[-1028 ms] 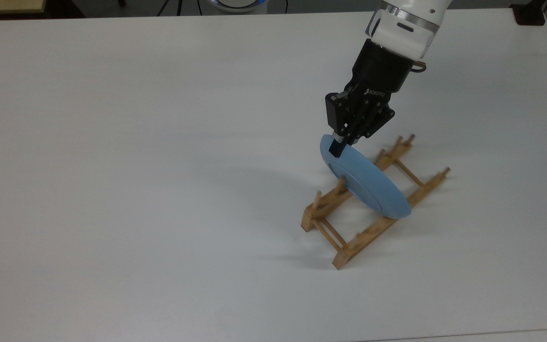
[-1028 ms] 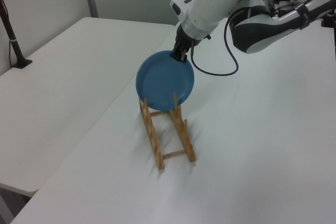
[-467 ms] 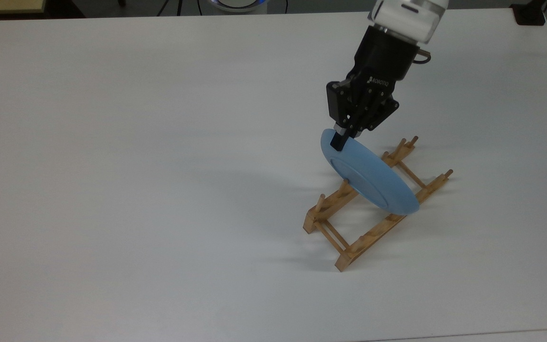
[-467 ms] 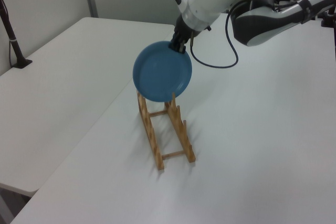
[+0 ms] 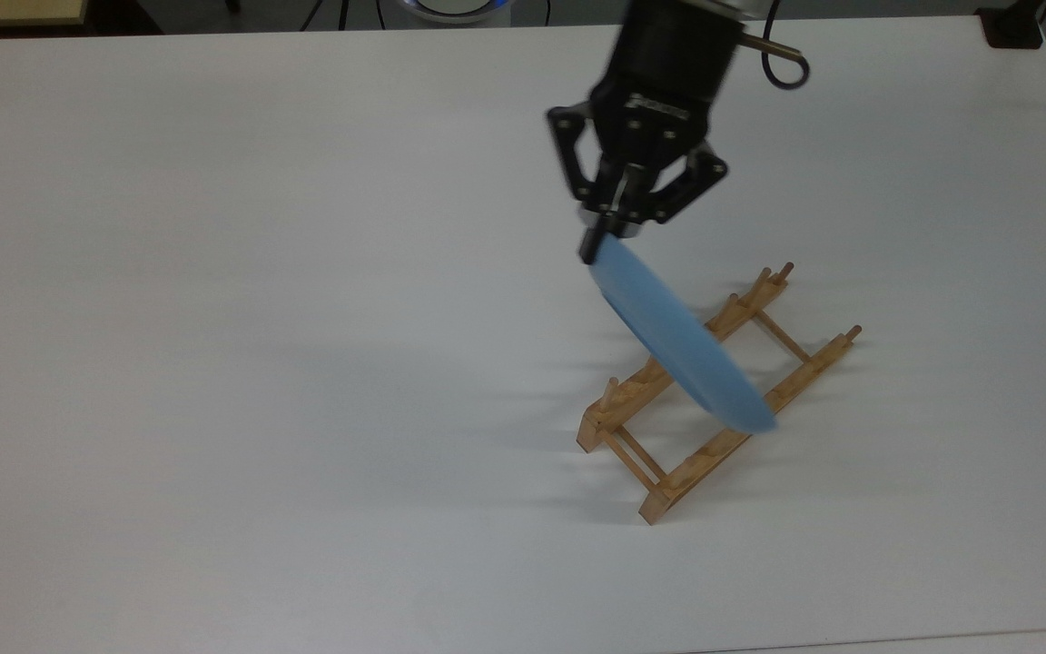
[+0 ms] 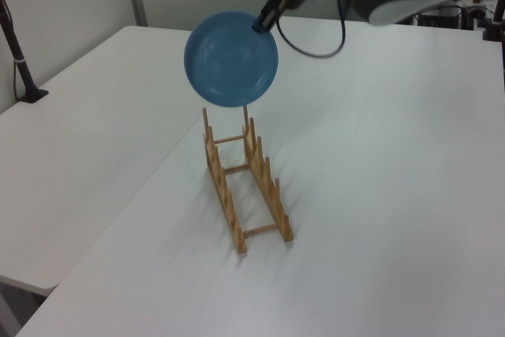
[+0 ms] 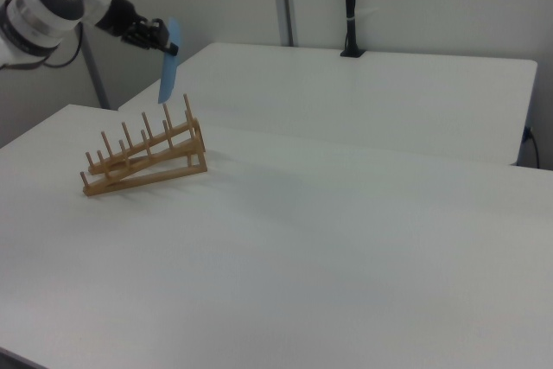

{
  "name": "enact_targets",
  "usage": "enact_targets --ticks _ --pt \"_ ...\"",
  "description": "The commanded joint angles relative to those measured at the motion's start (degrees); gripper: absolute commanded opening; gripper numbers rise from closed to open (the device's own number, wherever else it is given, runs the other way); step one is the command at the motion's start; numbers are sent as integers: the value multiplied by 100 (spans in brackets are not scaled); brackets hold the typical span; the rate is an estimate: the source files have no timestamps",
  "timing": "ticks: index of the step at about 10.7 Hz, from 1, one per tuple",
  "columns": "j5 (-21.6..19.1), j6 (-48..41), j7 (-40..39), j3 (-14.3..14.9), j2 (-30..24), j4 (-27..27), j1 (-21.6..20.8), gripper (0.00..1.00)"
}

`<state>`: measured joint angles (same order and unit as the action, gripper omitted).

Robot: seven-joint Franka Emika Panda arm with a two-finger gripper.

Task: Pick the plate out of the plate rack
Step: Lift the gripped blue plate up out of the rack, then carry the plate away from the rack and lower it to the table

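With the gripper [image 5: 597,243] clamped on its rim, the plate [image 6: 230,59] has risen clear of the rack [image 6: 245,187] pegs, so extraction is essentially complete.

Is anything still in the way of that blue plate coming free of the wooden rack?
Nothing visible. The gripper is shut on the plate at its rim, and in the left view and the right view the plate hangs above the rack, clear of the pegs, with open air around it.
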<state>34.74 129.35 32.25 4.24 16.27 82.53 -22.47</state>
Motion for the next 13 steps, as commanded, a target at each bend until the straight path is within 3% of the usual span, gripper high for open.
enact_targets --ticks 1,3,5,7,8,10,13 --pt "-1938 64 -41 296 -317 349 452 0" --pt "-3291 -635 -1187 445 -257 614 962 0" --pt "-4873 -1522 -3354 1189 -239 964 1166 0" --pt "-5153 -1974 -4670 1780 -195 1447 1236 0" --pt "-5153 -1984 -5136 1913 -99 1641 1323 0" --pt "-5153 -2002 -5937 2001 269 1739 1438 0" --pt "-5109 -1896 -6204 2011 797 1793 1491 1"
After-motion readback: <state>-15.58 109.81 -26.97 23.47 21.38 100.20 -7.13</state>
